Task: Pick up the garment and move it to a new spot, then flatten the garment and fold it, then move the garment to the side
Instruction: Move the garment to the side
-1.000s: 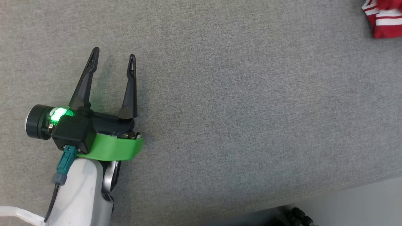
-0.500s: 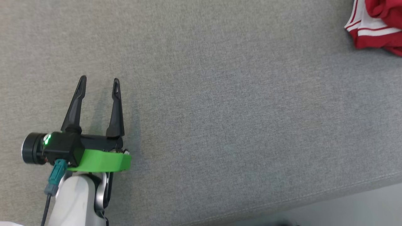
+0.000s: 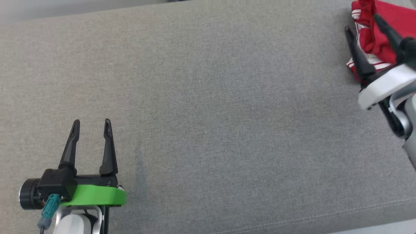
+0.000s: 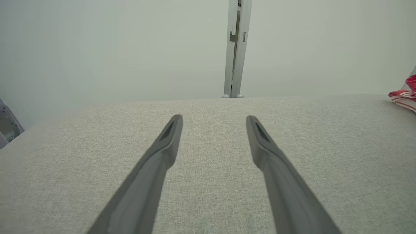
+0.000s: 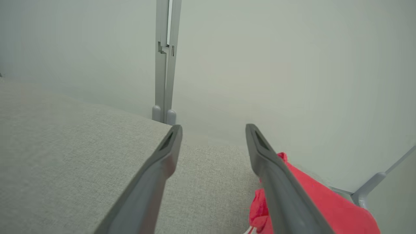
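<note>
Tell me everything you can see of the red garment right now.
The red cloth garment with white striped trim lies in a loose, layered bundle at the far right end of the grey woven fabric surface. It looks soft and thin. The open right pincer hovers over its left edge; whether they touch cannot be told.

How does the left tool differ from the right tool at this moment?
The left tool wears a green band; the right tool wears a white band. The left tool is over bare grey surface, far from the garment; the right tool is at the garment. Both are open and hold nothing.
</note>
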